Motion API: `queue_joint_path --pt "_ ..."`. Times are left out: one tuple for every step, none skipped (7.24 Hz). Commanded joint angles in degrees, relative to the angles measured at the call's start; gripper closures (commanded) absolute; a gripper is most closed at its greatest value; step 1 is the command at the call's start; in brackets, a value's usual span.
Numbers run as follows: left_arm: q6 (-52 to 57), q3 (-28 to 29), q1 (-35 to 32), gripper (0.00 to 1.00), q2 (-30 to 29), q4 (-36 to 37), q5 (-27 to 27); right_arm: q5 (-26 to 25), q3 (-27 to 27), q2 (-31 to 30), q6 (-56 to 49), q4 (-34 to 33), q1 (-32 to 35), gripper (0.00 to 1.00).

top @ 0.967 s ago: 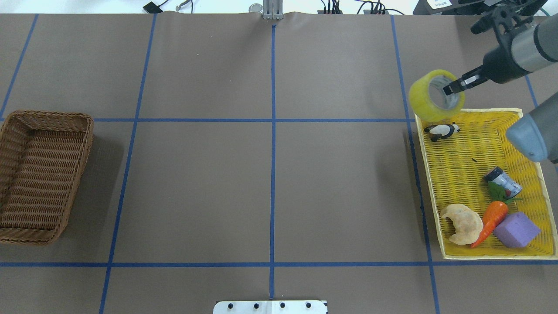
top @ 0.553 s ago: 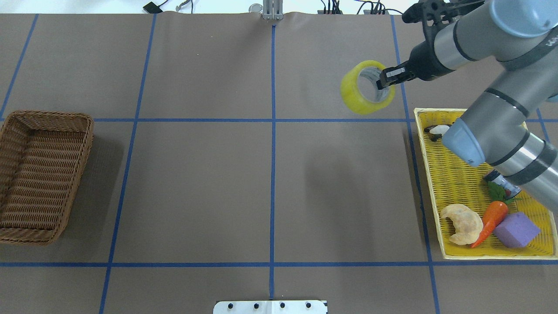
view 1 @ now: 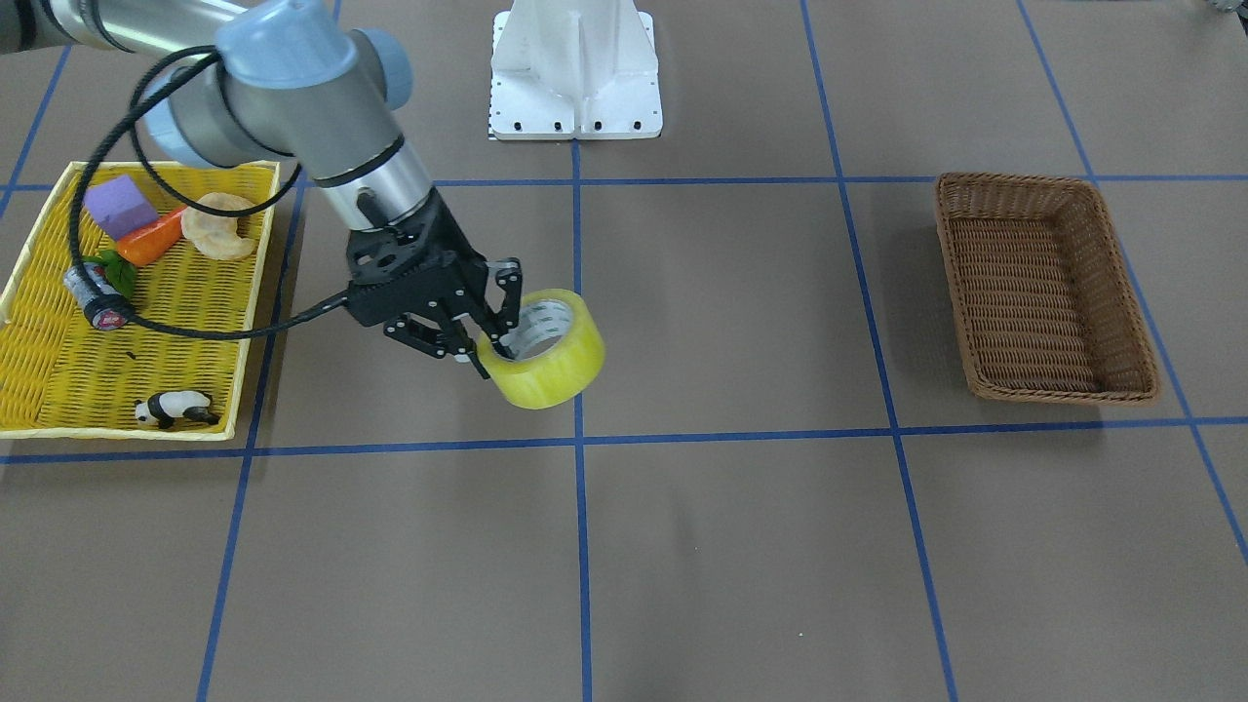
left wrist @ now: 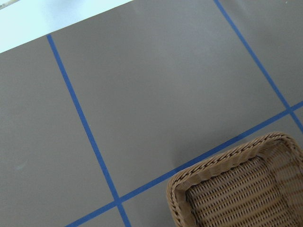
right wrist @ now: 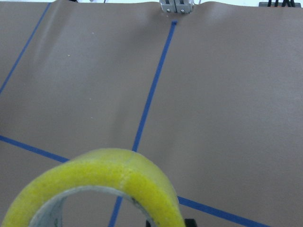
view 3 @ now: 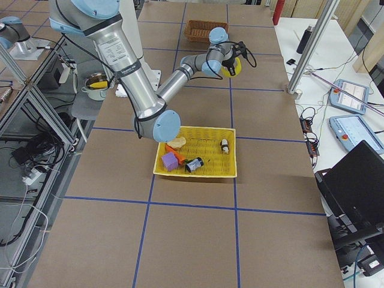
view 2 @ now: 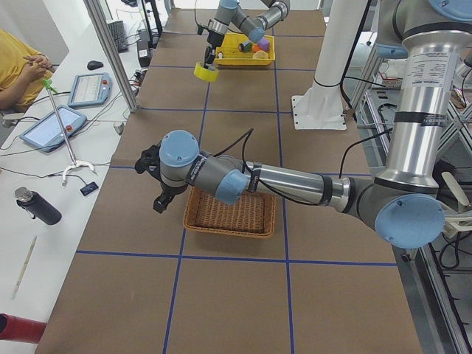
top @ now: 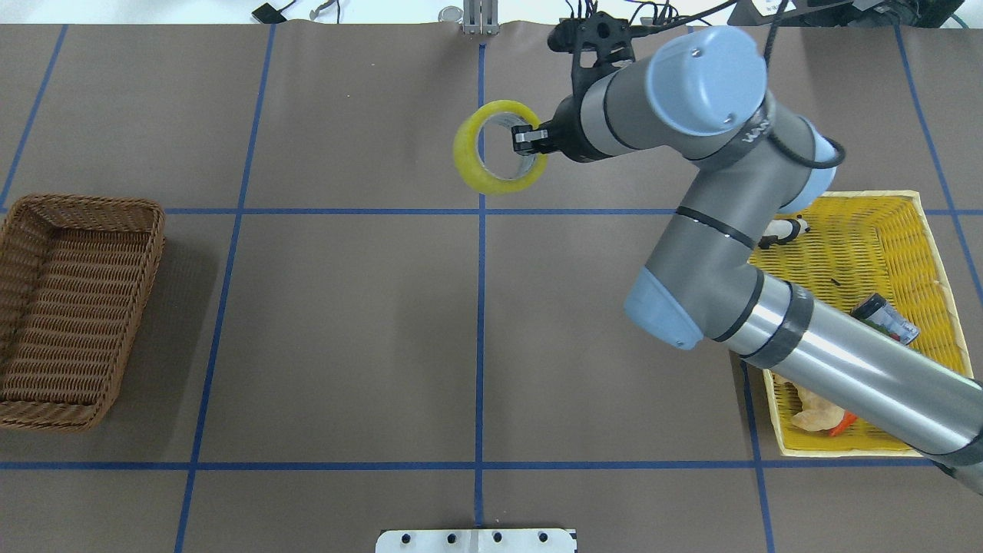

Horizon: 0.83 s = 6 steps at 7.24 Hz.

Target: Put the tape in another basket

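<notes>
Tape [view 1: 556, 375]: held off the table [view 1: 741, 546] over the centre blue line [view 1: 581, 546], between the two containers and apart from both. Right gripper [view 1: 495, 349] is pinching the roll's wall, one finger inside the core, the other on the outer face.

Brown basket [view 1: 1014, 180]: at the robot's left end of the table, well apart from the tape. Left gripper [view 2: 158, 203] hangs just beside it; its fingers are spread.

Yellow tray [view 1: 58, 370]: holds a purple block [view 1: 117, 207], carrot [view 1: 151, 244], pastry [view 1: 219, 226], a small dark can [view 1: 96, 292] with a red end, and a panda figure [view 1: 174, 409].

Writing: dark print shows on the tape's white core, too small to read. The can's label is illegible.
</notes>
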Motion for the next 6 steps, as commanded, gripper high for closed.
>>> queue_joint_path --pt "-5.12 -0.13 3.79 0.01 -2.2 -4.91 -1.66 -10.66 -9.19 9.12 4.67 3.58 -5.38 1.0" --pt "-10.53 -0.12 6.15 0.01 -5.08 -5.63 -5.06 -13.92 -11.84 10.63 5.92 8.23 -7.32 1.0" --pt "-14.24 -0.12 8.61 0.01 -8.15 -5.73 -8.14 -16.39 -12.13 11.17 6.71 9.84 -8.99 1.0" --pt "-16.37 -0.12 13.51 0.01 -10.79 -6.16 -9.65 -18.16 -12.22 12.48 6.81 9.86 -10.31 1.0" --pt "-20.65 0.05 15.56 0.01 -14.04 -6.17 -10.1 -19.39 -12.22 13.28 7.15 9.86 -11.37 1.0" --pt "-22.09 0.05 16.97 0.01 -16.07 -6.17 -11.59 -19.75 -12.22 13.46 7.07 9.86 -11.9 1.0"
